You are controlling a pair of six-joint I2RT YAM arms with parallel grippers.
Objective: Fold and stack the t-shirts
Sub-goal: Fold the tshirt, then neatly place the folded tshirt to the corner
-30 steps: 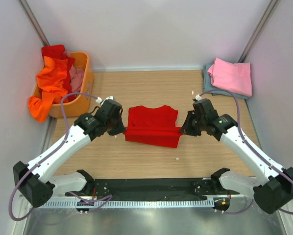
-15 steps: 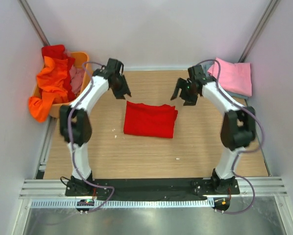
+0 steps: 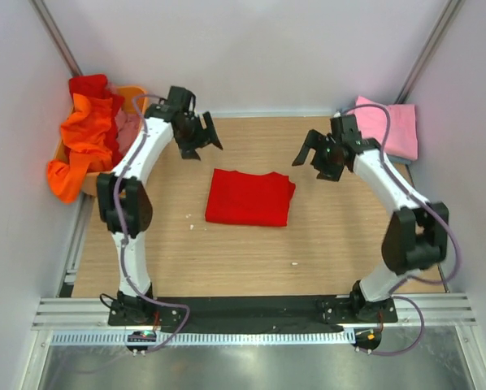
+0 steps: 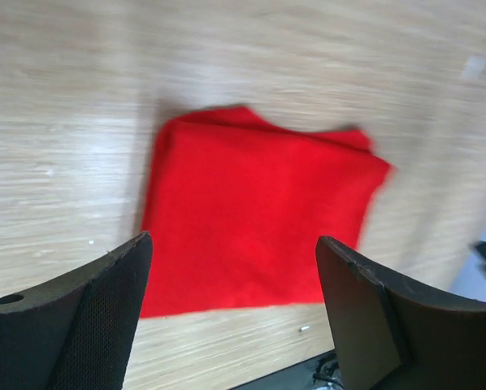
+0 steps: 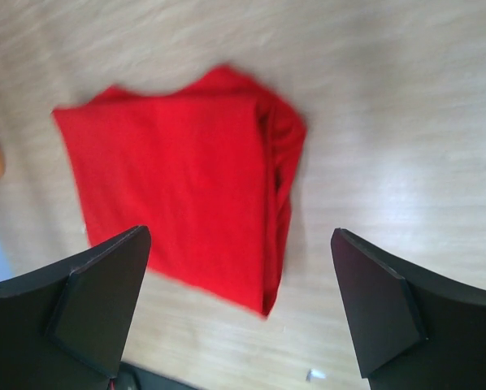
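Red t-shirt (image 3: 249, 197): folded on counter (image 3: 349, 236), just released
Left claw (image 3: 204, 136): open, lifted clear
Right claw (image 3: 316, 156): open, lifted clear
Next: stacking

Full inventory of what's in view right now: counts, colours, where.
red t-shirt: 1, bright red, folded flat at the table's centre
pink t-shirt: 1, pink, folded, far right corner
loose garments: at least 3, orange, red and pink, heaped in the basket, the orange one spilling over its side
basket: 1, orange, far left corner
table: 1, light wood
base plate: 1, black, near edge, under both arm bases
left pincer: 1, black, open and empty, above the table beyond the red t-shirt's far left corner
right pincer: 1, black, open and empty, above the table beyond its far right corner
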